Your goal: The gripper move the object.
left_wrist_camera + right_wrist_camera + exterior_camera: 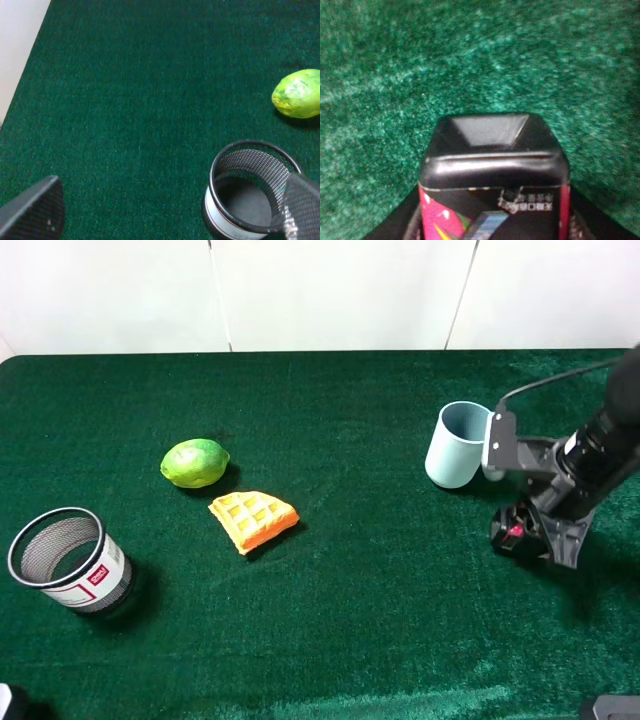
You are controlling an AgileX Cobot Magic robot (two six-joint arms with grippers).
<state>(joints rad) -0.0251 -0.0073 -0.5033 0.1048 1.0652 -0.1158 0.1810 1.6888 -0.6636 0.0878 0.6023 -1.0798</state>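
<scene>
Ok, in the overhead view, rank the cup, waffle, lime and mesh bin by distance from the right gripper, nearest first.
From the right gripper, holding the box:
1. Cup, close by on the right.
2. Waffle, mid-table.
3. Lime, left of the waffle.
4. Mesh bin, far left.

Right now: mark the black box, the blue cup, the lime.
black box (pixel 492 150), right wrist view, on its glossy black end.
blue cup (pixel 455 455), exterior high view, on its outer wall.
lime (pixel 195 463), exterior high view, on its middle.
</scene>
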